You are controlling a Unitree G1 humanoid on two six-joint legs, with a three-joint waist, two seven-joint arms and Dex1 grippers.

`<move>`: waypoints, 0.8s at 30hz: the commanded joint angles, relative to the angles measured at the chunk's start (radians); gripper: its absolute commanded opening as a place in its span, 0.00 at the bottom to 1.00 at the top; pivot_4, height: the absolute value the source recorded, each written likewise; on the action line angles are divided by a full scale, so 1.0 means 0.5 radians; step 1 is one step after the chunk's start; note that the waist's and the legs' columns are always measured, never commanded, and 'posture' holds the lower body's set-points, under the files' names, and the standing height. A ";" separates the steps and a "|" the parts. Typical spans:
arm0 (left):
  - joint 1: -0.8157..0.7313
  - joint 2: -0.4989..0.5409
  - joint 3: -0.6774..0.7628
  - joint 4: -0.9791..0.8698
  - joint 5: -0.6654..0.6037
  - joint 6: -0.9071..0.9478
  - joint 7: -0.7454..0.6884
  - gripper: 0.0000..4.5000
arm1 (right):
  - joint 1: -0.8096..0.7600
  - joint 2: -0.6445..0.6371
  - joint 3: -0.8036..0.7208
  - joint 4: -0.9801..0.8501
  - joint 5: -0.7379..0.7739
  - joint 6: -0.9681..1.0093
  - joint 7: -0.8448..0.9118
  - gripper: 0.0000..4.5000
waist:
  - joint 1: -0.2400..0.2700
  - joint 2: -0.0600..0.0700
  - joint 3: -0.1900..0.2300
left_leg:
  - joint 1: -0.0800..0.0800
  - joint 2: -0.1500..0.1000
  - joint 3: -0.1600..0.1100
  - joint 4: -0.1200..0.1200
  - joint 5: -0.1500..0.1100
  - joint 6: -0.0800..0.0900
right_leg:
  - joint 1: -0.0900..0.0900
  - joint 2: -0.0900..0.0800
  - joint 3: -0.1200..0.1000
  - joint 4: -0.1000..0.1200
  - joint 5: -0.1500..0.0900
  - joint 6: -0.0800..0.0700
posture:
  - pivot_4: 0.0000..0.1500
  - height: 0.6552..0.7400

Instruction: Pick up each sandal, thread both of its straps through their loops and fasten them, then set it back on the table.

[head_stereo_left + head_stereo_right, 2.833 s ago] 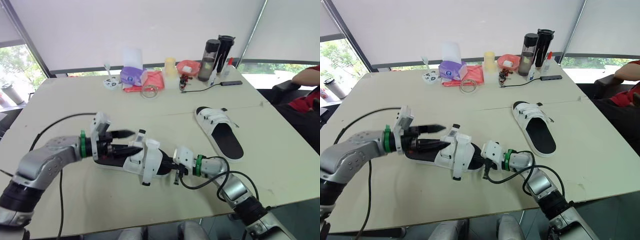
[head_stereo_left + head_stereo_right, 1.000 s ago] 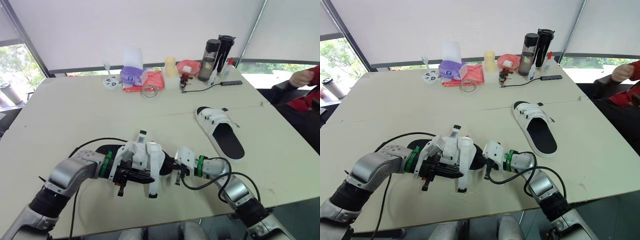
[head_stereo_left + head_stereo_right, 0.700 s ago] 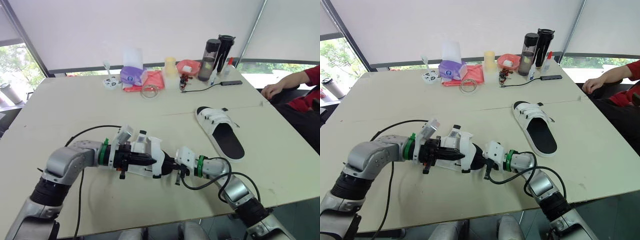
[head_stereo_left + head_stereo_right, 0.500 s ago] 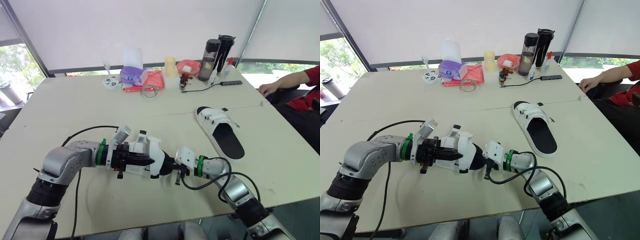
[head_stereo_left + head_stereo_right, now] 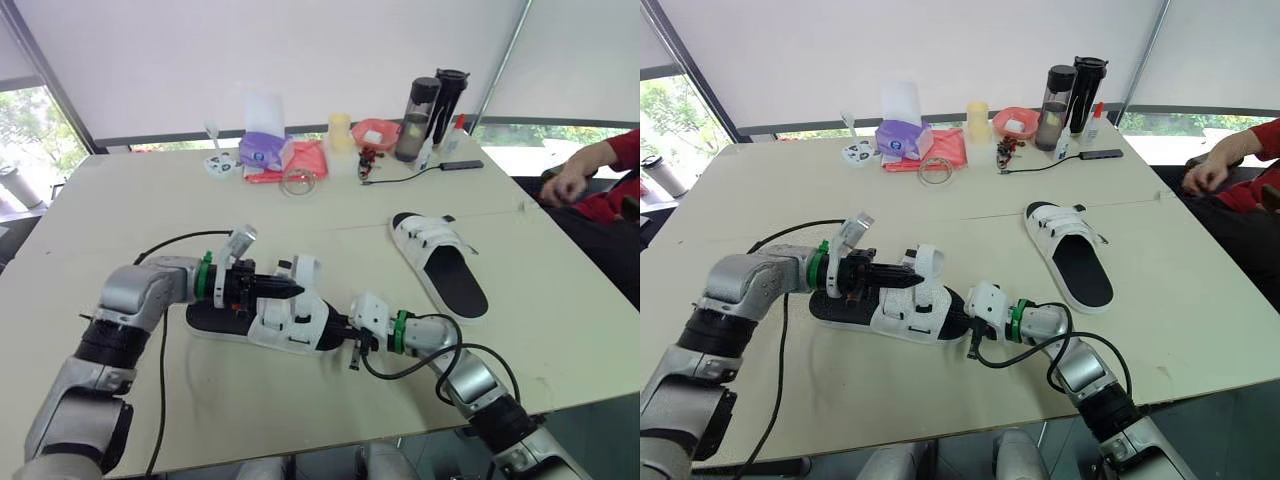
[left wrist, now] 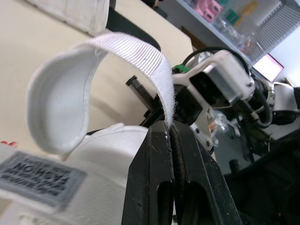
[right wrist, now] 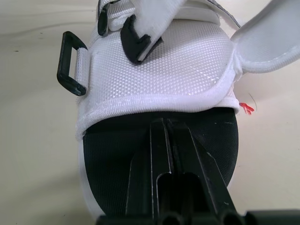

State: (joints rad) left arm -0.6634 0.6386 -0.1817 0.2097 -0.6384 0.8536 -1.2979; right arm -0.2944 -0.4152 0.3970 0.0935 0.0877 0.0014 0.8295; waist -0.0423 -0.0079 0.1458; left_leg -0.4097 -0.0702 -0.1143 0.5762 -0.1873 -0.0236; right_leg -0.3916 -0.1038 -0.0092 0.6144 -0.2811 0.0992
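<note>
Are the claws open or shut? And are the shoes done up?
Left claw, shut on the loose strap.
Right claw, shut at the near sandal's toe.
Loose strap, unfastened, curled in a loop.
Near sandal, lying flat, not done up.
Far sandal, lying flat, straps look fastened.

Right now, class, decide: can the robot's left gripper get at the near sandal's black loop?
Probably yes. The left gripper, shut on the white strap, sits over the near sandal, and the black loop juts out uncovered.

A cream table (image 5: 140,205) stands before white blinds (image 5: 300,50), with daylit windows (image 5: 40,130) behind.
</note>
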 commanded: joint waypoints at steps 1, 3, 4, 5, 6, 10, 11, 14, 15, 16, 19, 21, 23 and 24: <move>-0.102 0.014 -0.048 0.085 0.064 -0.063 -0.188 0.02 | 0.105 -0.073 0.074 0.334 -0.225 0.197 -0.070 0.00 | 0.000 0.000 0.000 | 0.000 0.000 0.000 0.000 0.000 0.000 | 0.000 0.000 0.000 0.000 0.000 0.000 | 1.00 1.00; -0.133 0.024 -0.093 0.127 0.096 -0.072 -0.292 0.02 | 0.122 -0.083 0.070 0.314 -0.223 0.206 -0.074 0.00 | 0.001 0.000 0.000 | 0.000 0.000 0.000 0.000 0.000 0.000 | 0.000 0.000 0.000 0.000 0.000 0.000 | 1.00 1.00; -0.145 0.026 -0.107 0.142 0.109 -0.074 -0.329 0.02 | 0.128 -0.086 0.068 0.307 -0.223 0.210 -0.075 0.00 | 0.000 0.000 0.000 | 0.000 0.000 0.000 0.000 0.000 0.000 | 0.000 0.000 0.000 0.000 0.000 0.000 | 1.00 1.00; -0.151 0.021 -0.109 0.153 0.119 -0.077 -0.348 0.02 | 0.136 -0.090 0.067 0.299 -0.222 0.211 -0.075 0.00 | 0.000 0.000 0.000 | 0.000 0.000 0.000 0.000 0.000 0.000 | 0.000 0.000 0.000 0.000 0.000 0.000 | 1.00 1.00; -0.159 0.011 -0.105 0.161 0.121 -0.074 -0.362 0.02 | 0.143 -0.092 0.067 0.295 -0.222 0.212 -0.076 0.00 | 0.000 0.000 0.000 | 0.000 0.000 0.000 0.000 0.000 0.000 | 0.000 0.000 0.000 0.000 0.000 0.000 | 1.00 1.00; -0.187 -0.036 -0.058 0.120 0.066 0.024 -0.376 0.02 | 0.158 -0.094 0.065 0.277 -0.221 0.221 -0.078 0.00 | 0.003 0.000 0.000 | 0.000 0.000 -0.001 0.000 0.000 0.000 | 0.000 0.000 0.000 0.000 0.000 0.000 | 1.00 1.00; -0.185 -0.043 -0.051 0.096 0.053 0.047 -0.374 0.02 | 0.161 -0.094 0.064 0.273 -0.221 0.224 -0.079 0.00 | 0.002 0.000 0.000 | 0.000 0.000 -0.001 0.000 0.000 0.000 | 0.000 0.000 0.000 0.000 0.000 0.000 | 1.00 1.00; -0.145 -0.023 -0.085 0.012 0.072 0.057 -0.405 0.02 | 0.162 -0.095 0.064 0.268 -0.219 0.228 -0.082 0.00 | 0.002 -0.001 0.001 | 0.000 0.000 -0.001 0.000 0.000 0.000 | 0.000 0.000 0.000 0.000 0.000 0.000 | 1.00 1.00; -0.129 -0.013 -0.102 -0.006 0.087 0.051 -0.414 0.02 | 0.160 -0.095 0.064 0.271 -0.219 0.228 -0.082 0.00 | 0.002 0.000 0.001 | 0.000 0.000 -0.001 0.000 0.000 0.000 | 0.000 0.000 0.000 0.000 0.000 0.000 | 1.00 1.00; -0.115 -0.007 -0.113 -0.018 0.105 0.037 -0.414 0.02 | 0.158 -0.094 0.064 0.274 -0.219 0.227 -0.082 0.00 | 0.002 0.000 0.001 | 0.000 0.000 -0.001 0.000 0.000 0.000 | 0.000 0.000 0.000 0.000 0.000 0.000 | 1.00 1.00; -0.093 -0.001 -0.122 -0.035 0.129 0.019 -0.410 0.02 | 0.155 -0.091 0.064 0.276 -0.219 0.227 -0.084 0.00 | 0.003 0.000 0.001 | 0.000 0.000 -0.001 0.000 0.000 0.000 | 0.000 0.000 0.000 0.000 0.000 0.000 | 1.00 1.00; -0.089 -0.005 -0.118 -0.036 0.136 0.019 -0.406 0.02 | 0.154 -0.090 0.064 0.276 -0.218 0.227 -0.085 0.00 | 0.003 -0.001 0.001 | 0.000 0.000 -0.001 0.000 0.000 0.000 | 0.000 0.000 0.000 0.000 0.000 0.000 | 1.00 1.00; -0.090 -0.014 -0.114 -0.023 0.147 0.008 -0.395 0.02 | 0.153 -0.089 0.065 0.278 -0.218 0.226 -0.085 0.00 | 0.003 -0.001 0.001 | 0.000 0.000 -0.001 0.000 0.000 0.000 | 0.000 0.000 0.000 0.000 0.000 0.000 | 1.00 1.00; -0.092 -0.022 -0.111 -0.011 0.152 0.001 -0.388 0.02 | 0.152 -0.085 0.066 0.278 -0.217 0.227 -0.086 0.00 | 0.003 -0.001 0.001 | 0.000 0.000 -0.001 0.000 0.000 0.000 | 0.000 0.000 0.000 0.000 0.000 0.000 | 1.00 1.00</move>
State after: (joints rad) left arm -0.7023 0.6266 -0.2507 0.2209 -0.5660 0.8692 -1.4937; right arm -0.2831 -0.4156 0.3942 0.0826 0.0877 0.0015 0.8205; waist -0.0408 -0.0084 0.1464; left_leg -0.4098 -0.0702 -0.1147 0.5761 -0.1874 -0.0238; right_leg -0.3916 -0.1040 -0.0090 0.6144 -0.2811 0.0993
